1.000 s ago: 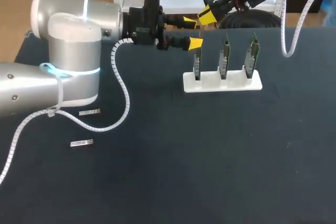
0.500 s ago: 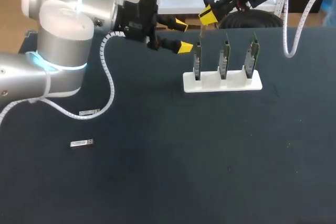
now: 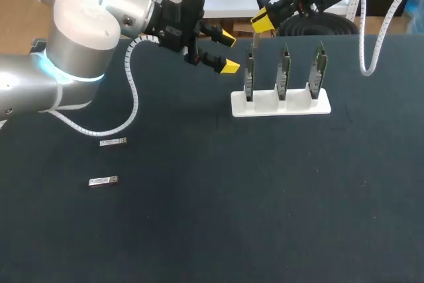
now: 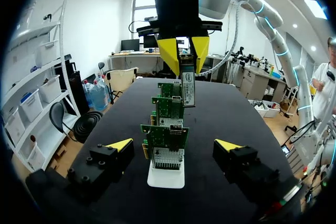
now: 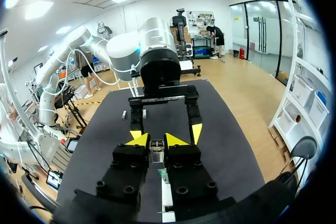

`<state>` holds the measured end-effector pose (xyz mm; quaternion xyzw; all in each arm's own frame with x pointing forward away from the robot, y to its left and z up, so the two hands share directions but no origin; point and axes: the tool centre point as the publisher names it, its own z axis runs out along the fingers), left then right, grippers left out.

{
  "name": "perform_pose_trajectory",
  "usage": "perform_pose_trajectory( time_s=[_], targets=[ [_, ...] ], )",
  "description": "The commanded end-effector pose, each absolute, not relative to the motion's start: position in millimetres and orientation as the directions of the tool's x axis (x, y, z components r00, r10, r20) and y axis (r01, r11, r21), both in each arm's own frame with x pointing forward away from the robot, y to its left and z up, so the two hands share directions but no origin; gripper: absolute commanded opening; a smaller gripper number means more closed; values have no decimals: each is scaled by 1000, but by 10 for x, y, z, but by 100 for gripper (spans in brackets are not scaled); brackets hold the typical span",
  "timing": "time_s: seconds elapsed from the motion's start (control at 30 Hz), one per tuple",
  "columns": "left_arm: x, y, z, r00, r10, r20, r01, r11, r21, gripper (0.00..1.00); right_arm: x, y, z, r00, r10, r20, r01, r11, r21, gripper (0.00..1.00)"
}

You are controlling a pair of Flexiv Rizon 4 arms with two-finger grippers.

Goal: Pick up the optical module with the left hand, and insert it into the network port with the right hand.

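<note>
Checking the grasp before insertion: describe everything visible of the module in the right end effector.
The module is a slim, silvery metal bar with a whitish labelled face. It hangs upright, its upper end clamped between the yellow tips of the right end effector. Its lower end points down at the boards in the white stand; which one lies beneath cannot be told. The open left end effector is clear of it.

A dark navy table (image 3: 278,203) fills nearly the whole head view. Its matte surface is evenly lit, showing a few tiny pale specks and soft, faint shadows.
</note>
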<state>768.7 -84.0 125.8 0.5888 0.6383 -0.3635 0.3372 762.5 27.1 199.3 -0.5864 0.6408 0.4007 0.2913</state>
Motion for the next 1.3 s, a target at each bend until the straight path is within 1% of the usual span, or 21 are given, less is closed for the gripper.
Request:
perform_pose_trajectory(
  time_s=[0.03, 1.3],
  targets=[
    [7754, -897, 1221, -80, 528, -845, 996, 18, -84, 100, 7584, 268, 1992, -142, -516, -844, -986, 1, 166, 0],
    [7666, -919, 1145, -69, 560, -826, 997, 24, -68, 100, 7533, 281, 2005, -114, -539, -834, -990, -3, 138, 0]
  ],
)
